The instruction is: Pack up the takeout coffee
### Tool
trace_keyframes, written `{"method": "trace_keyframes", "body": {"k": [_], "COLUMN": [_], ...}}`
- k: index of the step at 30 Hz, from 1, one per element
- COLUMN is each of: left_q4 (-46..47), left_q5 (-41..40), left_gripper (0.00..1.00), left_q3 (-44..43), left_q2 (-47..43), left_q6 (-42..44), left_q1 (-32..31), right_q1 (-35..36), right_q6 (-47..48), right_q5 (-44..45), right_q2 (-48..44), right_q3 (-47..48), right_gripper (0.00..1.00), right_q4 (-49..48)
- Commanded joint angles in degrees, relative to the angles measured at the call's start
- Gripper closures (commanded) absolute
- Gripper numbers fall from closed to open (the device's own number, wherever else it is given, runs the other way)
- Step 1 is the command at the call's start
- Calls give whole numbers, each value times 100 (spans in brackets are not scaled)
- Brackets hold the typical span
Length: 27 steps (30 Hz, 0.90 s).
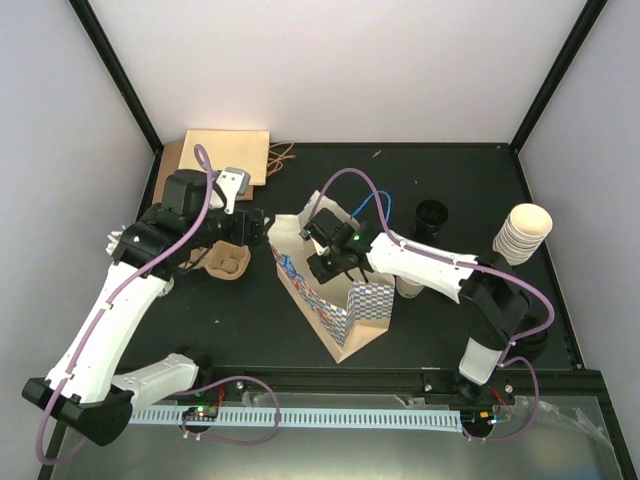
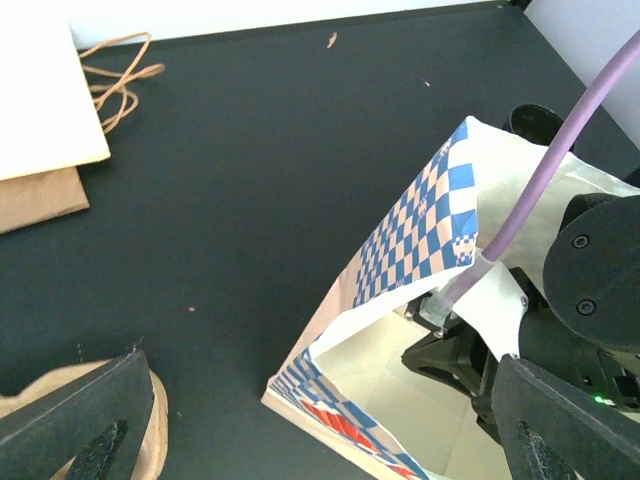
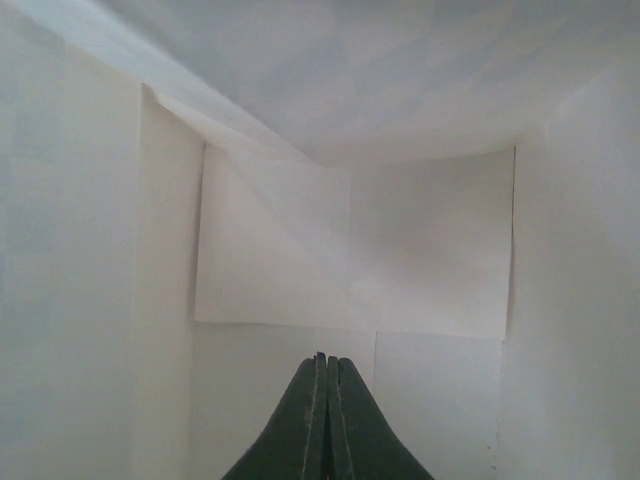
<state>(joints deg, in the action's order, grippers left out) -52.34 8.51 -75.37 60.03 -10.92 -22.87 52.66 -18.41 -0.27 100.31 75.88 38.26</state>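
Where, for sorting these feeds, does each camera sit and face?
Top external: above, behind the bases, looking down at the table; left arm and right arm show.
Left wrist: on left arm, facing the checked bag's mouth; open jaws at bottom corners.
Right wrist: inside the bag, facing white paper; shut jaws below.
First two share: bag, right arm.

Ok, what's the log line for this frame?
right gripper: shut, empty, inside checked bag | left gripper: open, at bag mouth | cup: on table beside bag, not yet packed
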Motion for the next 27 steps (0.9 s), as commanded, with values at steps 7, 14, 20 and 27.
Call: {"method": "trace_keyframes", "body": {"k": [7,14,20,27], "left_q4": [794,1101,1007,434], "left_q5": [656,1226,1524,2103], "left_gripper": [5,6,9,15], "left_q3": [57,49,-81,-658], "left_q2": [231,528,1041,1693], "left_q6": [1733,2234,2630,3089], "left_q1": [37,38,37,5], "right_q1": [75,145,156,156], "right_q6": [169,217,304,386], "right_q5": [304,344,429,382], "right_q2": [-721,-1255,-1776,-2113], "right_q3": [49,-151,-121,-59], "right_gripper": [99,99,99,97], "right_q4": [-25,-258,-358,-373]}}
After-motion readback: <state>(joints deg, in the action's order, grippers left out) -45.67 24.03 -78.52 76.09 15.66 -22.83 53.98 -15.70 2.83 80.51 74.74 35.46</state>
